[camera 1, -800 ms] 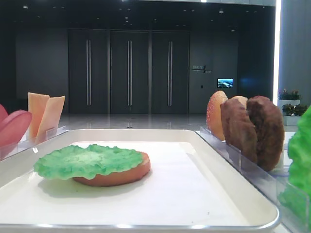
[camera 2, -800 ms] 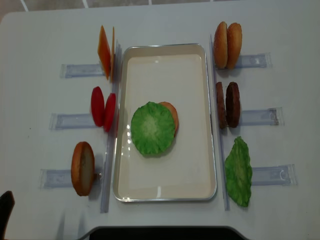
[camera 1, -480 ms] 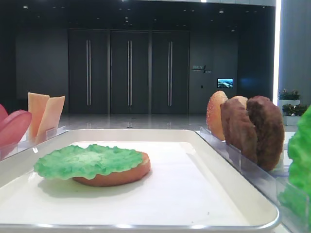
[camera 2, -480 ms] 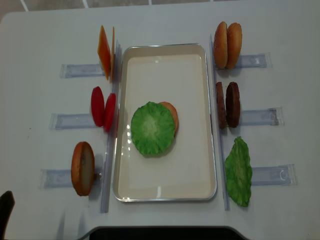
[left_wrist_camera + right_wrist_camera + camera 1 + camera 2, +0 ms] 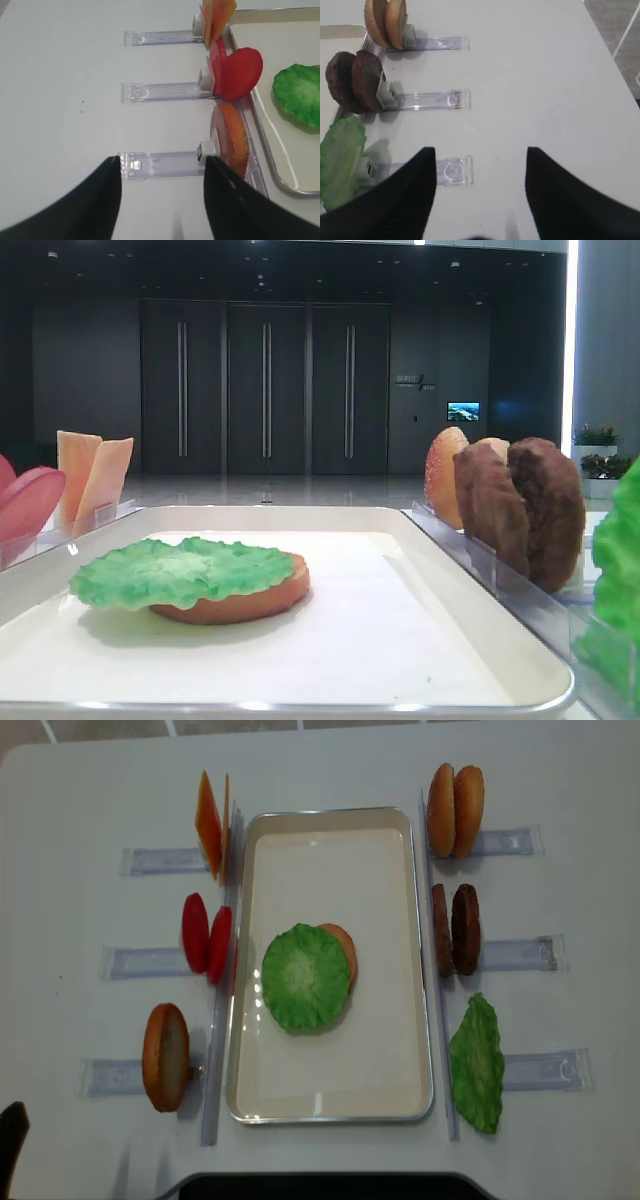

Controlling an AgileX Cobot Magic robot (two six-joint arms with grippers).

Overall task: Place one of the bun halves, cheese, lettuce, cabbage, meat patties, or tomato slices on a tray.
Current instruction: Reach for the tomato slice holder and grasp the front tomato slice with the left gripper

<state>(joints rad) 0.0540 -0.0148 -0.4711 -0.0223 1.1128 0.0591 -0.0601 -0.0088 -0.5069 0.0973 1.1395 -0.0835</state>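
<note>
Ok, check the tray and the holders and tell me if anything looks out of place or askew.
Nothing is spilled or damaged. One small thing: on the tray, the lettuce sits off-center on the bun half, overhanging toward the left arm's side and leaving the bun's far edge bare. The pieces in the holders stand on edge in their slots.

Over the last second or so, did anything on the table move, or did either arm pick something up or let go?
Nothing visibly changed. The lettuce leaf lies on the bun half in the tray as before, and every ingredient in the side holders is where it was. Both wrist views show open jaws with nothing between them.
</note>
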